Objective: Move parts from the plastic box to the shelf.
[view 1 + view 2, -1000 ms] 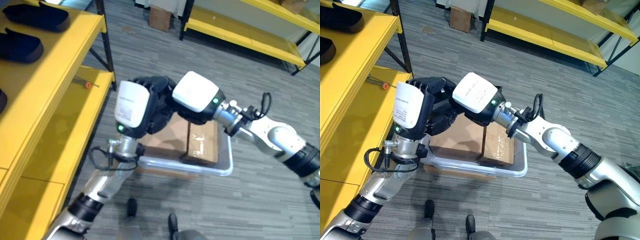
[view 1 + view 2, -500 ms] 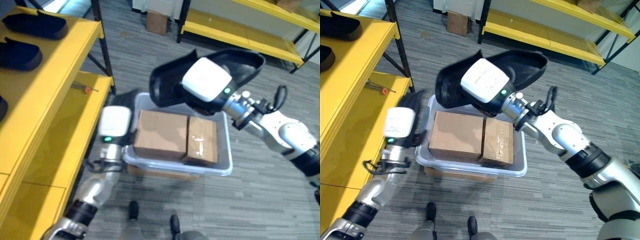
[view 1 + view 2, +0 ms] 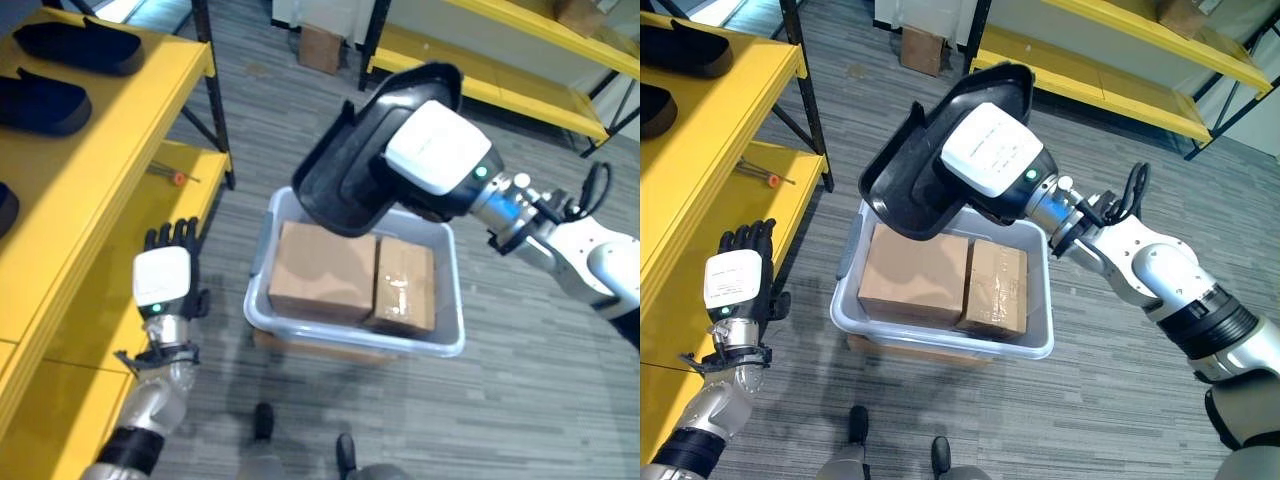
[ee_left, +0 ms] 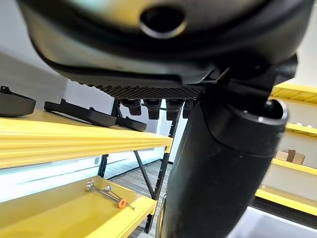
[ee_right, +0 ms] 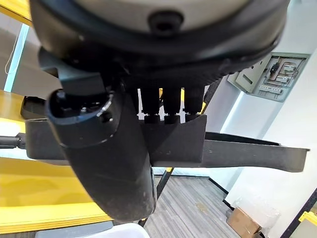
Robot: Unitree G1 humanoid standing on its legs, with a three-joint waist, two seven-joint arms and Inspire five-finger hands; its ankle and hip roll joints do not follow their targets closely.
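From the left, we note the yellow shelf [image 3: 90,190], where dark parts [image 3: 45,100] lie on the upper level. The left wrist view adds a small orange-tipped tool [image 4: 110,192] on the lower level. The left hand [image 3: 735,280] hangs beside the shelf, fingers straight, empty. The plastic box [image 3: 940,335] holds two cardboard cartons [image 3: 915,278]. Above it the right hand [image 3: 985,160] grips a black, shallow, tray-like part [image 3: 910,170]; the right wrist view shows fingers [image 5: 163,104] curled over its edge.

Right robot hand [image 3: 992,165] holds black part [image 3: 910,175] above plastic box [image 3: 940,338]; grip apparently closed.
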